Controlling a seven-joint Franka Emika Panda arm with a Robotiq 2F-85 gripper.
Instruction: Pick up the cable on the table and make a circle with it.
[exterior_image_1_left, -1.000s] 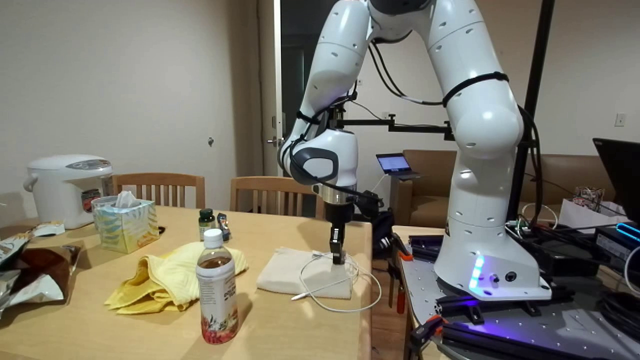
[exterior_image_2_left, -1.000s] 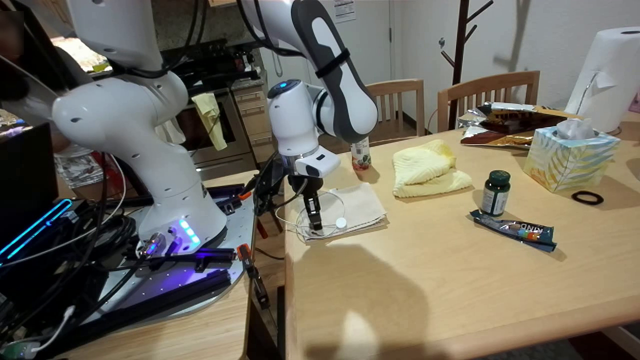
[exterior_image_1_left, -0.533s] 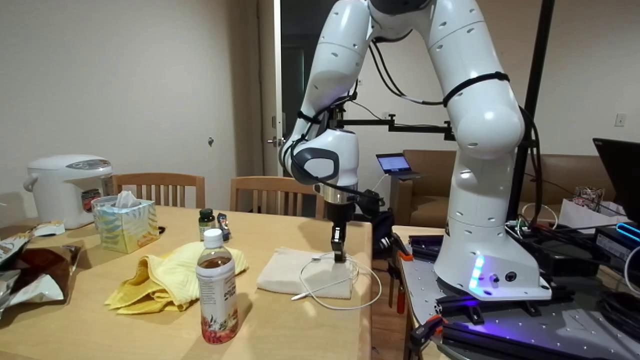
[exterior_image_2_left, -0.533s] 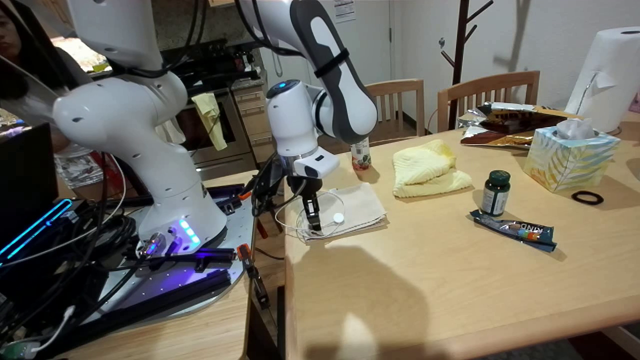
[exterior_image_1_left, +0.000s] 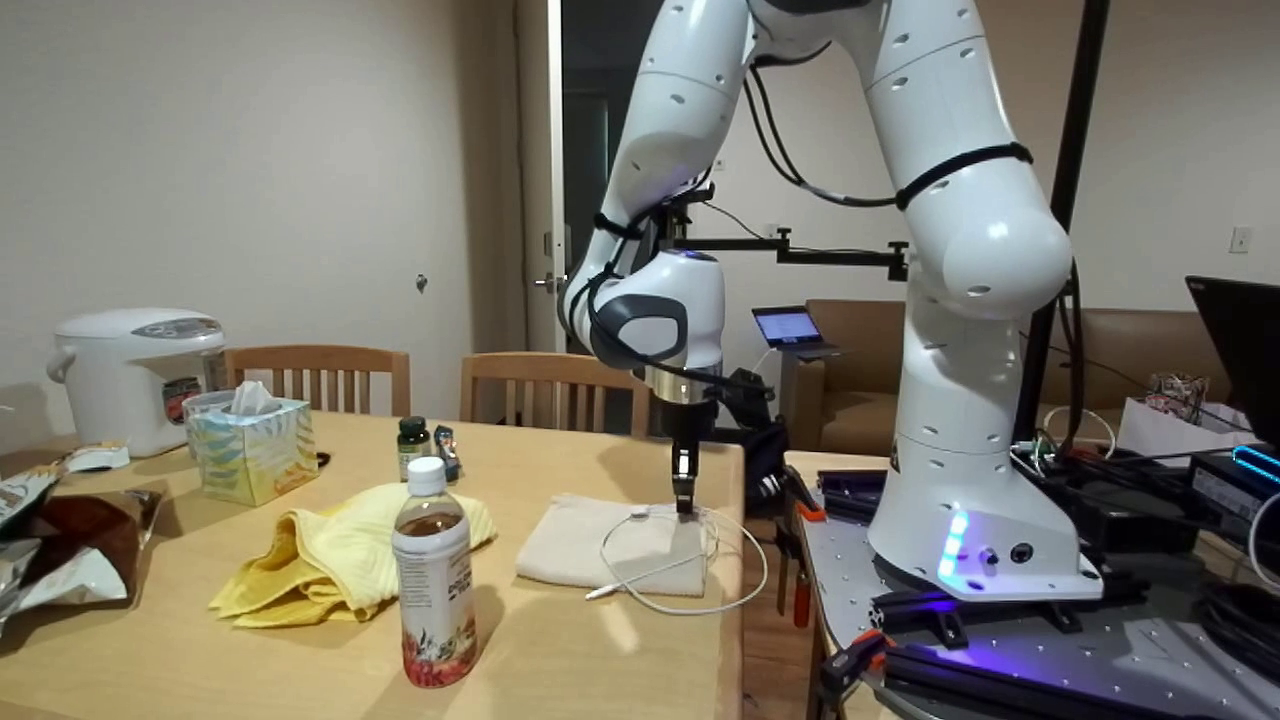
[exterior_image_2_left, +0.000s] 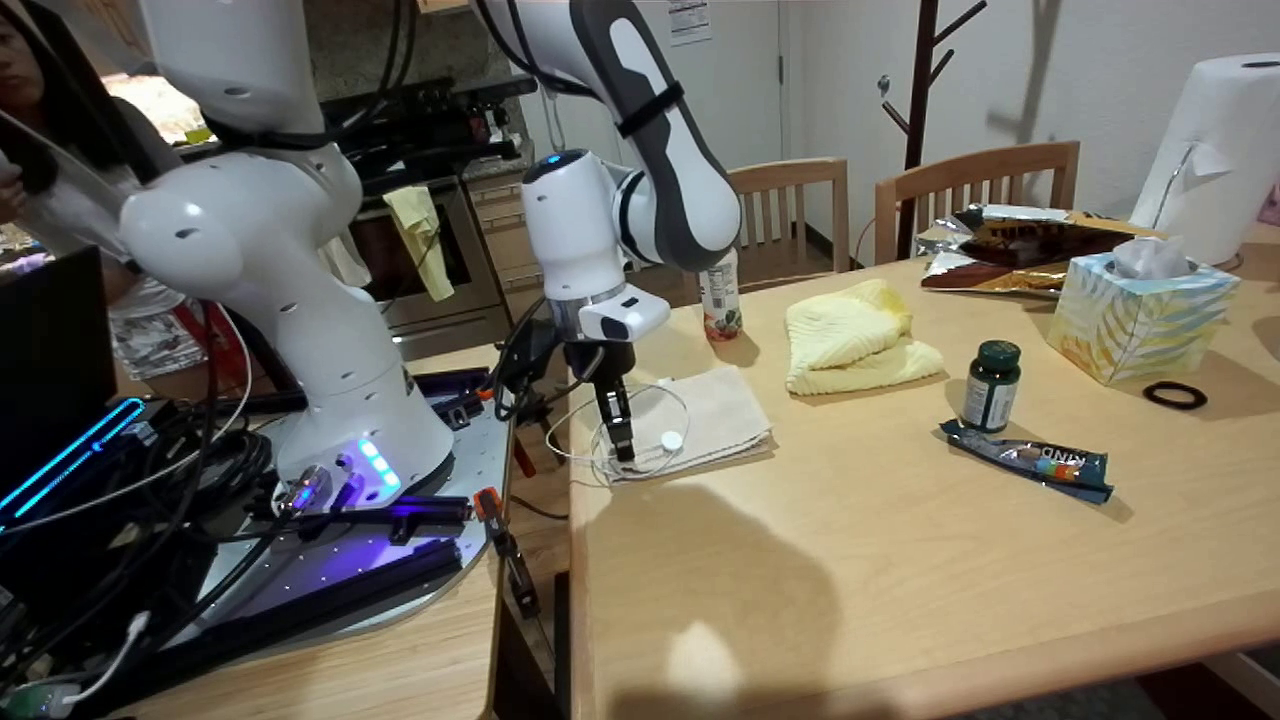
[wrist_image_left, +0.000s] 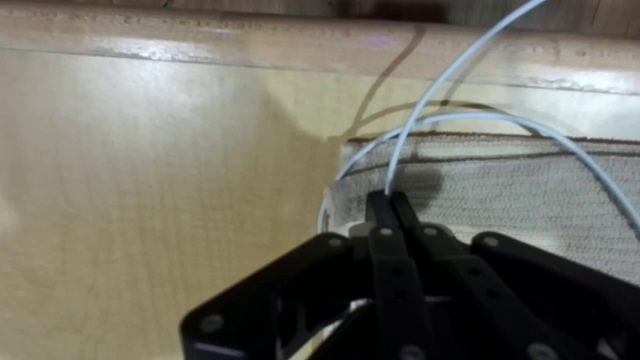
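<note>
The gripper (wrist_image_left: 390, 200) clenches the cable (wrist_image_left: 411, 122) over a cloth (exterior_image_1_left: 570, 550), near the edge of the table (exterior_image_2_left: 900, 560) — one loop juts past. Broad table stretches beside the cloth. Against a second ago, the gripper is slightly higher — nearer the edge.

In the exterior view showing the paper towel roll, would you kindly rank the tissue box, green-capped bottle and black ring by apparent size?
Tissue box (largest)
Green-capped bottle
Black ring (smallest)
</note>
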